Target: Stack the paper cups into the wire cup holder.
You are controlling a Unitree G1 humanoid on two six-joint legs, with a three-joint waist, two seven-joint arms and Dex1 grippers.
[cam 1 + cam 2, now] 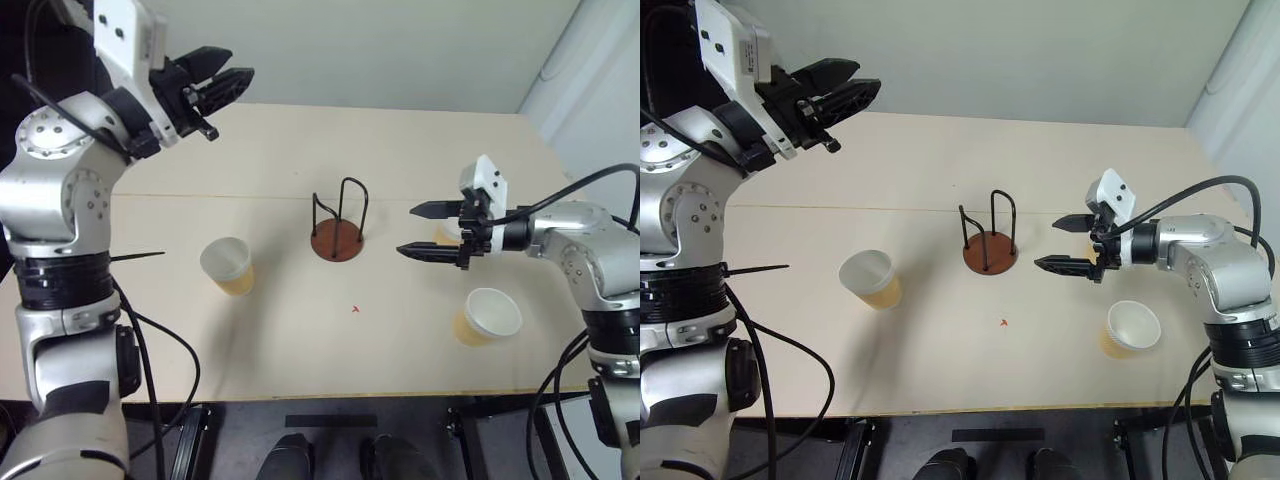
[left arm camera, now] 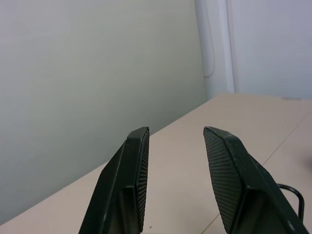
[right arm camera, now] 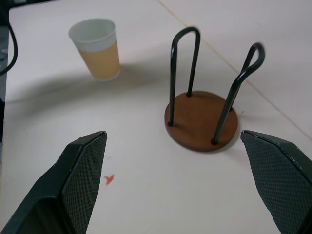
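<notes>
A pale beige table (image 1: 300,360) is seen from above, with a small wire cup holder (image 1: 338,228), made of a round reddish-brown disc base and thin black upright wire loops, set near its middle and standing empty. A tan-yellow tapered paper cup with a white interior and rolled white rim (image 1: 228,265) is placed upright to the robot's left of the holder, well apart from it. A second cup of the same kind (image 1: 486,316) is placed upright toward the robot's right, nearer the table's front edge. A third cup (image 1: 446,233) is largely hidden behind the right gripper, and only a sliver of tan and white is made out. A small red mark (image 1: 355,309) is noted on the table in front of the holder. The right gripper (image 1: 426,230) is held well above the table just beside the holder on its right, pointed toward it, its two black fingers spread wide with nothing between them. The left gripper (image 1: 228,82) is raised high above the table's far left part, its fingers parted by a moderate gap and empty. In the right wrist view the holder (image 3: 201,120) is framed between the spread fingers, with the left-hand cup off to the upper left.
</notes>
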